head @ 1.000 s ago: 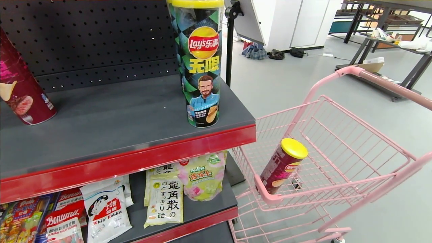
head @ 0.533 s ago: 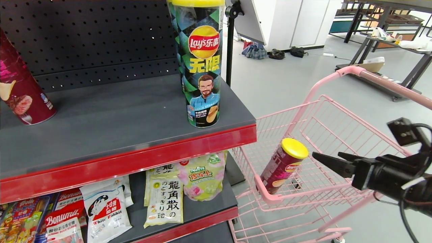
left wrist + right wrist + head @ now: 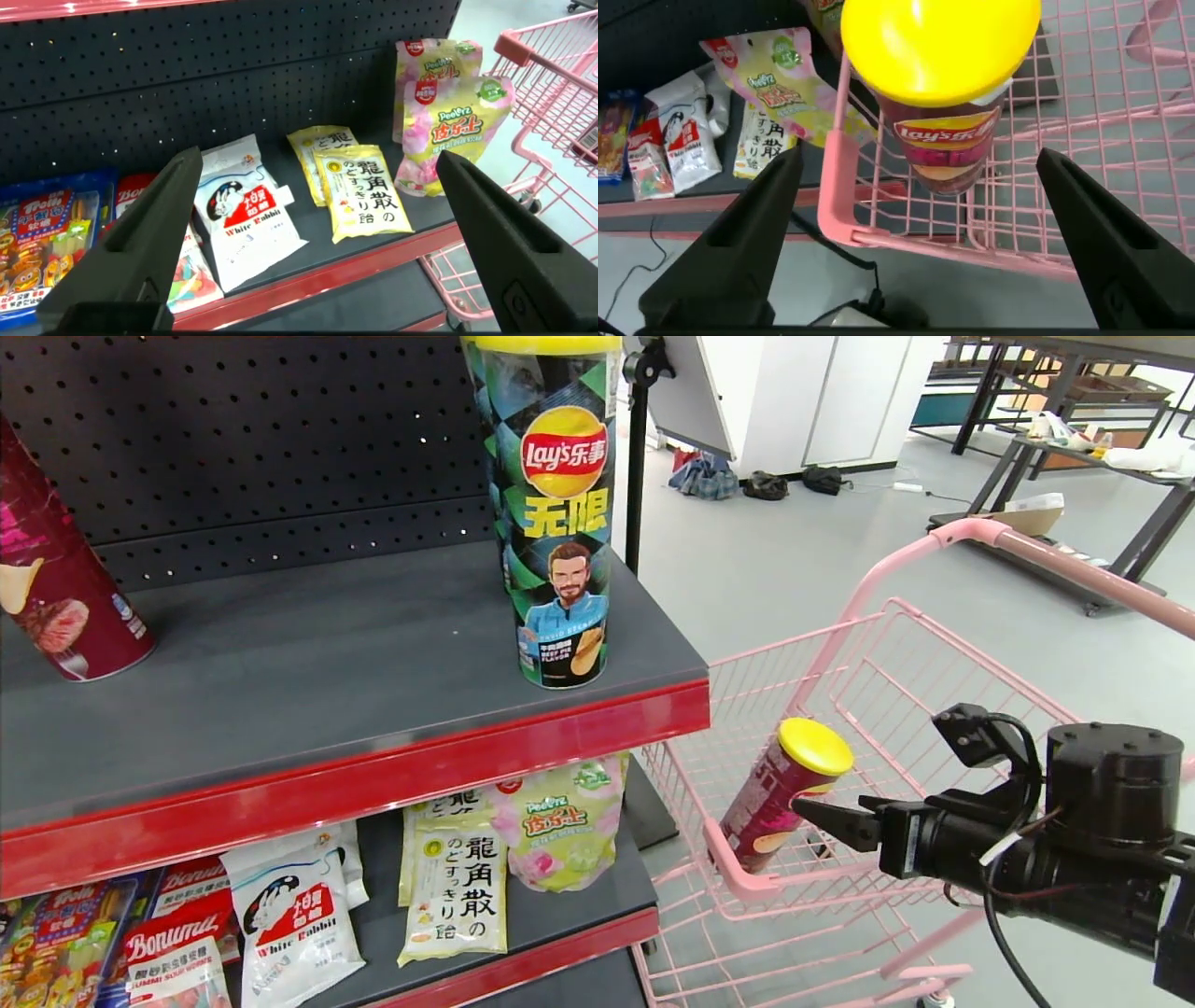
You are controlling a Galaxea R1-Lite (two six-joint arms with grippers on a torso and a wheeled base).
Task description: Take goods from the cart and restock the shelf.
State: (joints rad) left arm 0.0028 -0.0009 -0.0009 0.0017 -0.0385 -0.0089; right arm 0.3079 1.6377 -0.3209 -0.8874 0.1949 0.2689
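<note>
Head view: the right gripper (image 3: 823,816) hangs inside the pink wire cart (image 3: 971,534), its tips just beside the maroon cylindrical chip can with a yellow plastic lid (image 3: 782,791), which leans tilted in the basket's near corner. On the dark grey shelf board with a red front edge (image 3: 327,681) stand two tall green-and-black chip cans (image 3: 555,523) near the right end and a second maroon can (image 3: 56,588) at the far left, with bare board between them.

Left wrist view: the left gripper (image 3: 318,154) has its fingers spread wide and holds nothing. It faces the lower shelf, where a white sweet bag (image 3: 243,215) and a yellow lozenge packet (image 3: 360,191) lie.

Right wrist view: the right fingers are spread wide on either side of the tilted can, not closed on it.

As I judge it, at least three cans are stocked. This one has yet to be gripped, lifted and set on the board.
</note>
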